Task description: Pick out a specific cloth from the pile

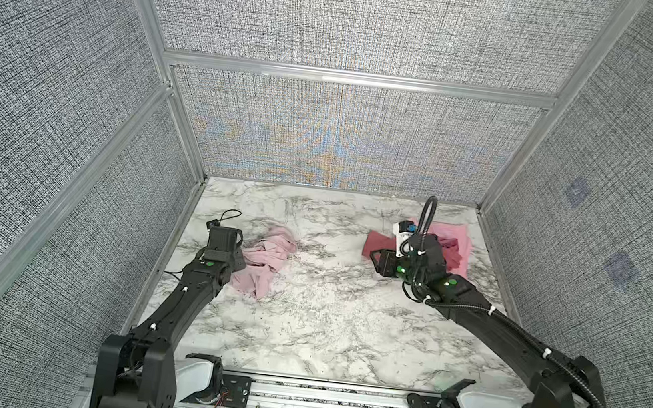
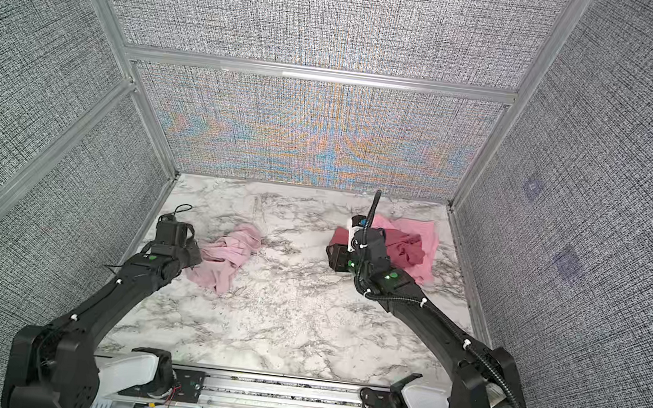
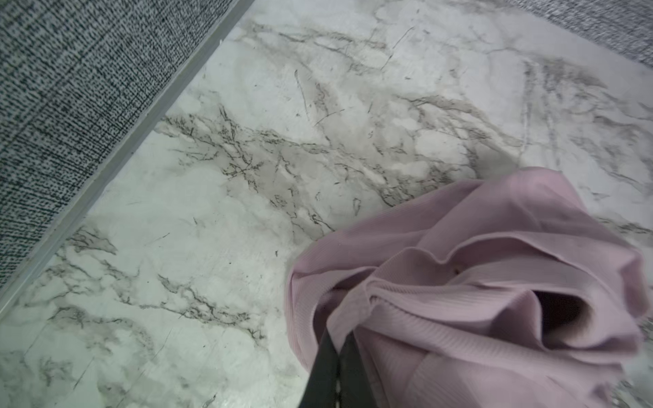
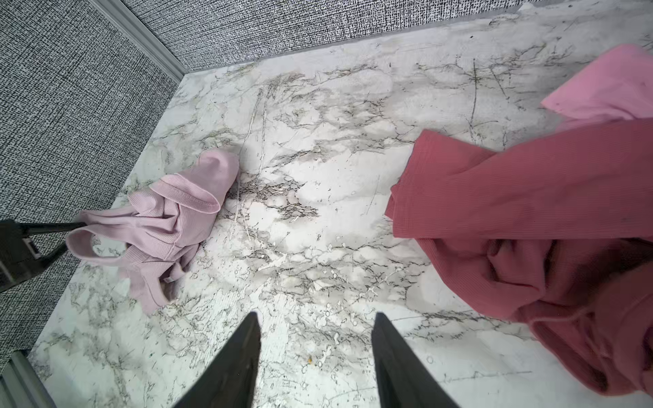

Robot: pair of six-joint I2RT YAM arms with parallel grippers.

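A: What does the left gripper (image 3: 338, 340) have?

B: Its two dark fingers are pressed together on a fold of the cloth (image 3: 477, 282), a pale mauve-pink ribbed knit with a stitched hem, crumpled into loose folds. Most of it lies on the table; the pinched edge is at the fingertips.

A: And the right gripper (image 4: 317, 316)?

B: Its jaws stand roughly halfway apart with nothing between them, over bare table.

A: Where does the cloth sit?

B: In both top views it is on the left side of the table (image 1: 324, 318), about mid-depth, near the left wall (image 1: 47, 181) and well apart from the pile (image 2: 416, 248) at the far right.

A: How many cloths altogether?

B: Three. The mauve one, plus two in the pile: a darker rose-red cloth (image 4: 512, 197), ribbed and bunched, lying on a brighter pink cloth (image 4: 607, 88) that shows smooth and flat behind it.

A: Surfaces?

B: The tabletop is white with grey marble veining. The walls are grey woven panels in metal frames.

A: Any writing?

B: A small tag (image 4: 168, 279) on the mauve cloth and a white label (image 1: 400, 238) on the right arm, both too small to read.
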